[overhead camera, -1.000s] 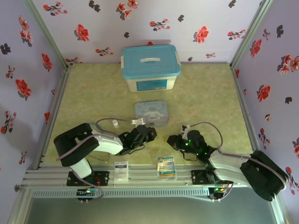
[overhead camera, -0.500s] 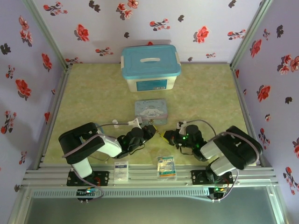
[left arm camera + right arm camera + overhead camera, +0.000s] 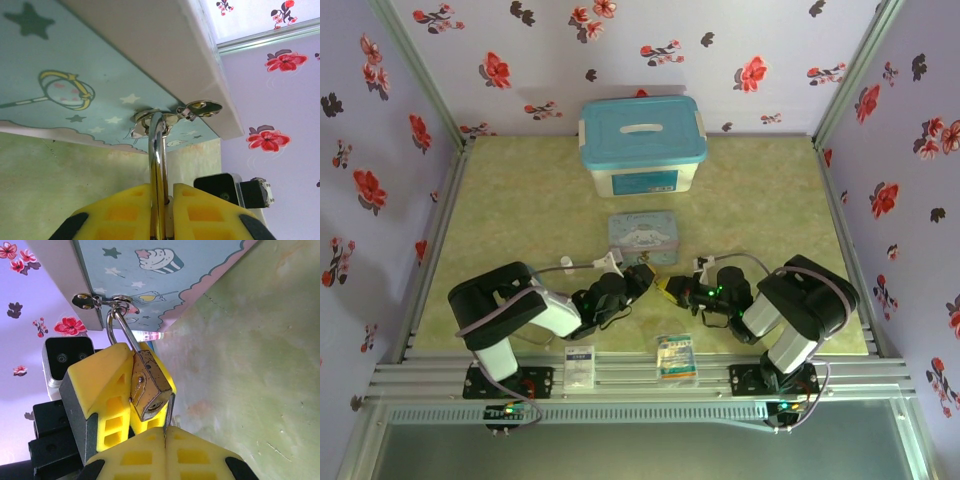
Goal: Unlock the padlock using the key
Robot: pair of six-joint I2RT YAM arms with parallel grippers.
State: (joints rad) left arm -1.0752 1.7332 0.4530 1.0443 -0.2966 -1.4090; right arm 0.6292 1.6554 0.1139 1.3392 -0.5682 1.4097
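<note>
The brass padlock (image 3: pixel 147 385) hangs by its thin shackle (image 3: pixel 157 145) from the hasp (image 3: pixel 117 302) of the cartoon tin (image 3: pixel 645 236). My left gripper (image 3: pixel 161 187) is shut on the padlock body, its yellow fingers (image 3: pixel 97 387) on either side. My right gripper (image 3: pixel 165 432) is shut on the slim dark key (image 3: pixel 169 412). The key's blade points up just right of the padlock's keyhole end, close beside it. In the top view the left gripper (image 3: pixel 632 282) and right gripper (image 3: pixel 670 290) meet tip to tip in front of the tin.
A white box with a blue lid (image 3: pixel 642 143) stands at the back. A small white bottle (image 3: pixel 566 265) lies left of the tin. Two flat packets (image 3: pixel 580 365) (image 3: pixel 676 357) rest on the front rail. Flowered walls close three sides.
The right arm has folded in and brought its gripper left, up to the padlock. The left gripper has shifted slightly back towards the tin.
</note>
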